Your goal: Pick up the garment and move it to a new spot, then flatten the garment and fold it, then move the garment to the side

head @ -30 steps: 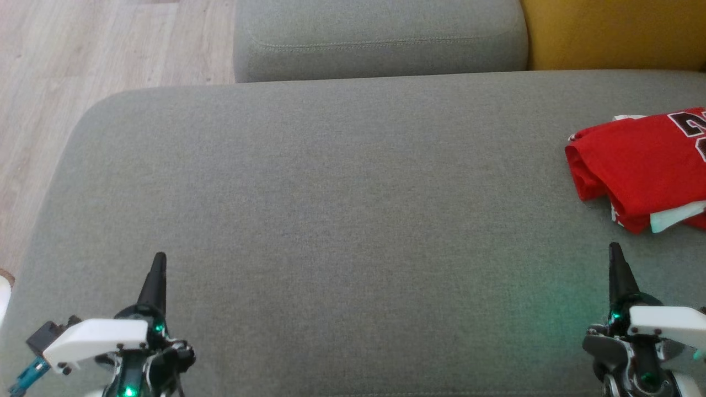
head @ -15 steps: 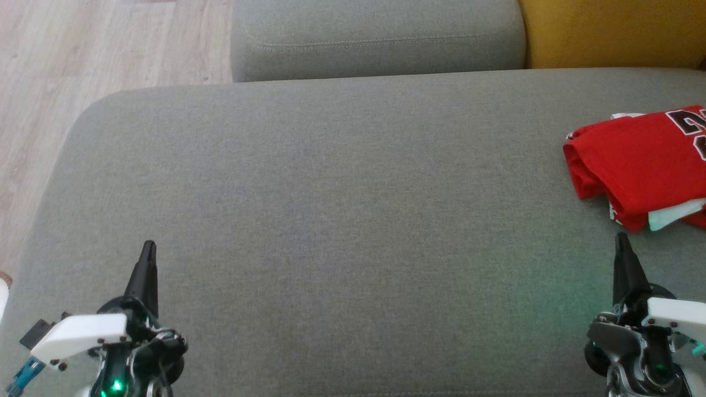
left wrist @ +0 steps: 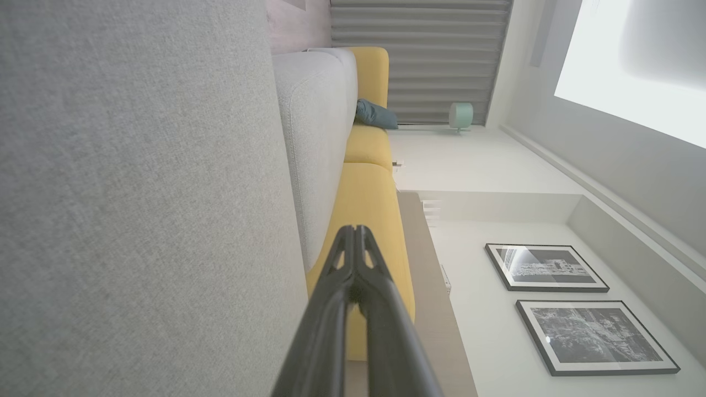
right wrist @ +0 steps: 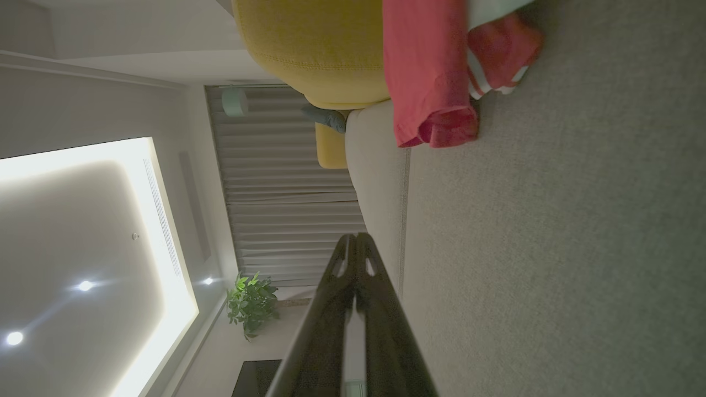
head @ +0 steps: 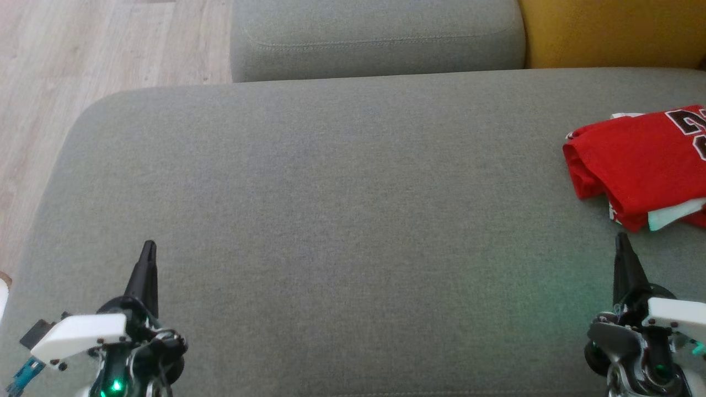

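The grey sofa seat (head: 342, 209) is seen lying open from its rounded left edge, bordered by wooden floor (head: 83, 66), to the folded red garment (head: 634, 160) at the right. The left gripper (head: 149, 247) and the right gripper (head: 622, 238) are pressed closed, with nothing gripped, and the right one is near the garment.

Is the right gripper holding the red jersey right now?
No, the right gripper is shut and empty, its tips apart from the garment lying on the grey cushion.
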Controlling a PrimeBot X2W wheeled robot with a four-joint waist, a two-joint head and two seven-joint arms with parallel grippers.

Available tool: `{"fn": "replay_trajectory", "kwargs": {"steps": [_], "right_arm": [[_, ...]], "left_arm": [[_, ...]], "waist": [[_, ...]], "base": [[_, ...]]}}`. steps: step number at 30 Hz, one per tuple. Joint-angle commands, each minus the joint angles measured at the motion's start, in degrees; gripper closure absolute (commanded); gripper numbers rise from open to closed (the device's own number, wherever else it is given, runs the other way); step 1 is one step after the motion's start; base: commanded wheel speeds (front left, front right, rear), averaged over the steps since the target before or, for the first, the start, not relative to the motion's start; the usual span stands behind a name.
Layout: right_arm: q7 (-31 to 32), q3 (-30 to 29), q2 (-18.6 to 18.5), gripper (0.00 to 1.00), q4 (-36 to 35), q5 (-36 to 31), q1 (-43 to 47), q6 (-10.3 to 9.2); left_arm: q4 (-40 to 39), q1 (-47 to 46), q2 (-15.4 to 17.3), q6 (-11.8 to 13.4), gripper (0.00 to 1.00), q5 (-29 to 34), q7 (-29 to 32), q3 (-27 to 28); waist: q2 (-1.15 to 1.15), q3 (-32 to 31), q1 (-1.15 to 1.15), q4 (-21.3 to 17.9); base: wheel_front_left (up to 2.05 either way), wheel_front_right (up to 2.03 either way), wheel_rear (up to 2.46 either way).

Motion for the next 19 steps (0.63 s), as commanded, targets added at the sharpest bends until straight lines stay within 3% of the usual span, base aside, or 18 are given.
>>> {"fn": "replay_trajectory", "kwargs": {"steps": [1,19], "right_arm": [[0.40,1.17,-0.36,1.00,-2.13,0.40,-2.90,0.39],[0.39,1.18,-0.36,1.00,-2.13,0.40,-2.90,0.39]], "left_arm": [[-2.04,-3.06,0.52,-0.41,1.00,-0.02,0.22,2.41],[-2.03,-3.08,0.32,-0.41,1.00,0.21,0.44,2.68]], "waist": [[0.00,0.00,0.00,0.01],[0.00,0.00,0.00,0.01]], "base": [[0.00,0.00,0.00],[0.00,0.00,0.00]]}}
